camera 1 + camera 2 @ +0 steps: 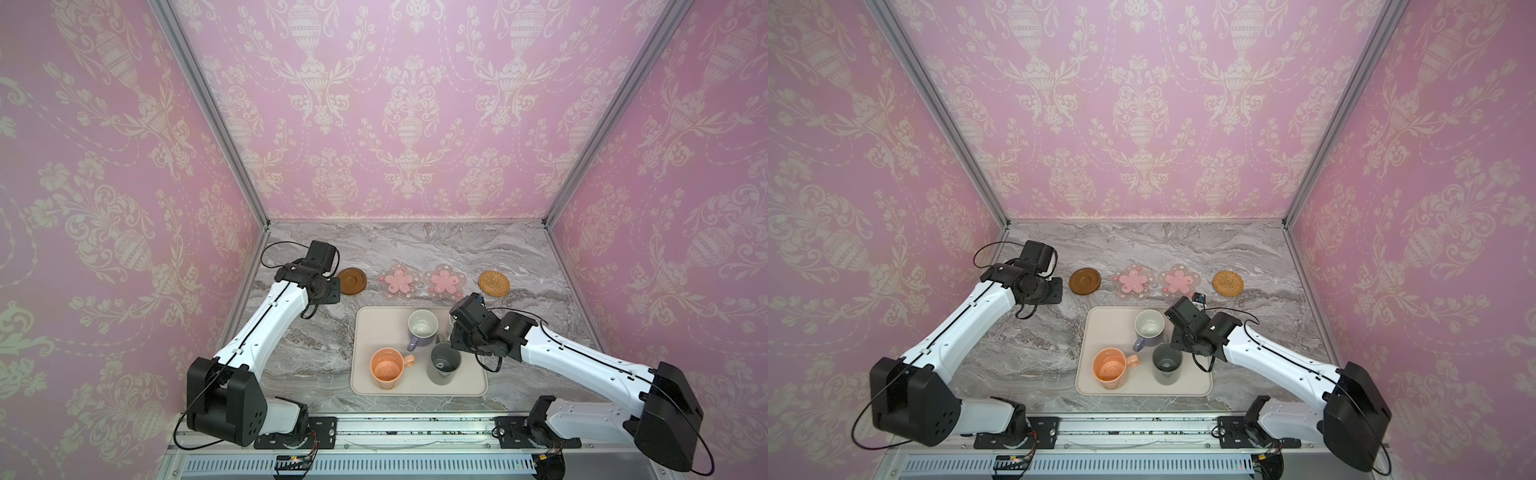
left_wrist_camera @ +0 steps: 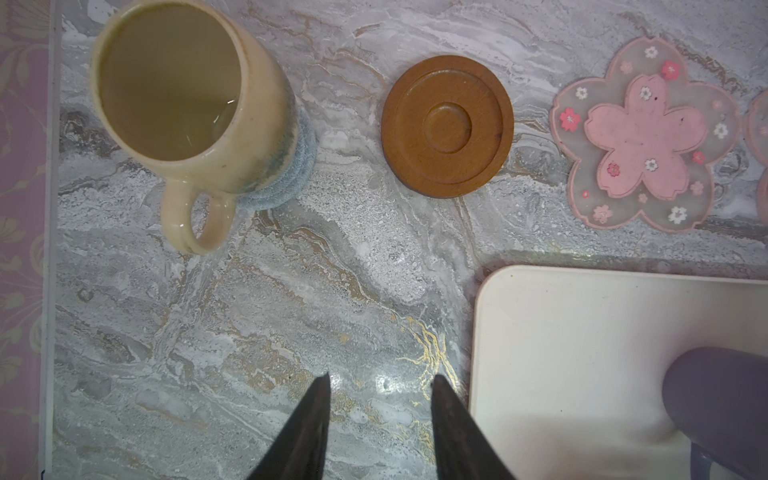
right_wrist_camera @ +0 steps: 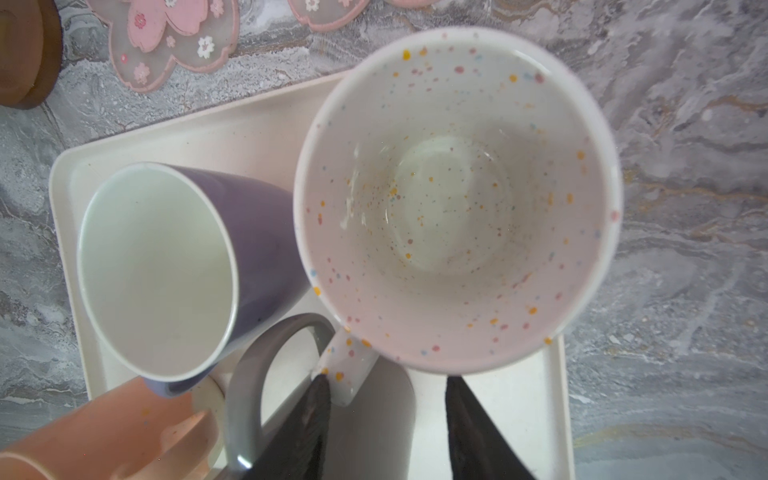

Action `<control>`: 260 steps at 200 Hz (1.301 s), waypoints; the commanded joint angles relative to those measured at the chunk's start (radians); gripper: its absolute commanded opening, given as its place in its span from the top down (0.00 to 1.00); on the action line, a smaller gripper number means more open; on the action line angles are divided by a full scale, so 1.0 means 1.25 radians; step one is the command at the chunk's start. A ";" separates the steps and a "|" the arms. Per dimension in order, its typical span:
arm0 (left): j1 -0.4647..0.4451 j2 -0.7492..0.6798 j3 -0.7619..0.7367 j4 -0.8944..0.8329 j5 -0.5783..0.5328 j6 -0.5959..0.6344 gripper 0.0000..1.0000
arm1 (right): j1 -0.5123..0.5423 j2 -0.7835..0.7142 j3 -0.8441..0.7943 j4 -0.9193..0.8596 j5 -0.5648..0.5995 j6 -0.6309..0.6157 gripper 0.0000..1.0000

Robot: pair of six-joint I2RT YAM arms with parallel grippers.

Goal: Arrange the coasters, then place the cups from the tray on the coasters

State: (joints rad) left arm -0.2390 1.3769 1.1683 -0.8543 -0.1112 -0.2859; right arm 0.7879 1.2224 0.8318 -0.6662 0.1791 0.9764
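The olive-yellow cup (image 2: 174,91) stands on the blue-grey woven coaster (image 2: 286,183); my left arm hides both in both top views. My left gripper (image 2: 380,376) hangs open over bare marble near the tray (image 2: 582,332). In a row lie the brown coaster (image 1: 352,281), two pink flower coasters (image 1: 398,281) (image 1: 444,281) and the rattan coaster (image 1: 493,283). On the tray (image 1: 358,374) stand the peach cup (image 1: 386,368), lavender cup (image 1: 422,326) and dark grey cup (image 1: 444,363). My right gripper (image 3: 387,379) is open astride the handle of the white speckled cup (image 3: 457,199), one finger touching it.
Pink patterned walls enclose the marble table (image 1: 415,245) on three sides; the left wall (image 2: 20,208) stands close to the olive-yellow cup. The dark grey cup's handle (image 3: 249,374) lies right beside my right gripper's finger. A metal rail (image 1: 415,432) runs along the front edge.
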 commanded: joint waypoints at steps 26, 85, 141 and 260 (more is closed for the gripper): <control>-0.004 0.027 -0.012 0.001 -0.018 0.021 0.57 | 0.011 0.015 0.006 0.024 0.015 0.074 0.53; -0.004 0.037 -0.015 0.007 -0.022 0.027 0.57 | 0.017 0.087 0.027 -0.003 0.023 0.107 0.52; -0.004 0.031 -0.014 0.005 -0.029 0.028 0.57 | 0.019 0.075 0.021 -0.067 0.064 0.093 0.52; -0.004 0.029 -0.004 -0.001 -0.012 0.004 0.57 | 0.019 -0.040 -0.060 -0.141 0.110 0.066 0.53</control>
State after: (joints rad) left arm -0.2390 1.4178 1.1576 -0.8379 -0.1181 -0.2749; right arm 0.8059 1.2106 0.7815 -0.7834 0.2676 1.0866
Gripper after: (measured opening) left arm 0.429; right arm 0.471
